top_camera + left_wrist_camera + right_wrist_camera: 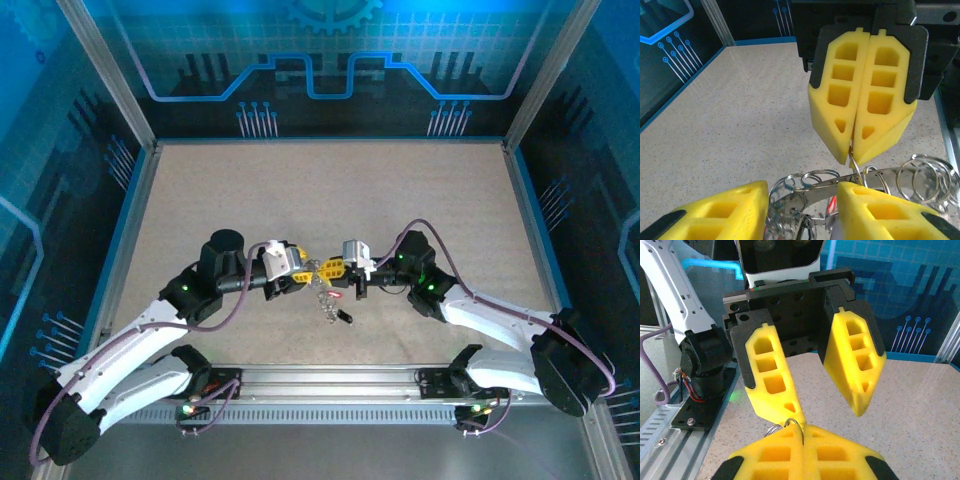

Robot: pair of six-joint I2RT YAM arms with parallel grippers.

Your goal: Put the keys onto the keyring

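Both grippers meet over the middle of the table. My right gripper point(333, 268) point(801, 428) is shut on a thin wire loop of the keyring point(796, 423); in the left wrist view it point(853, 156) pinches that wire from above. My left gripper point(303, 268) point(802, 186) is open, its yellow fingers point(771, 385) spread wide to either side of the silver ring coils point(821, 176). The keys point(334, 304) hang in a bunch below the two grippers, one with a black head and one with red. A flat silver band of the keyring lies between the left fingers.
The speckled beige table point(250, 200) has blue edging and glass walls on three sides. A metal rail point(330, 385) with the arm bases runs along the near edge. More wire coils point(925, 176) stretch to the right of the left gripper.
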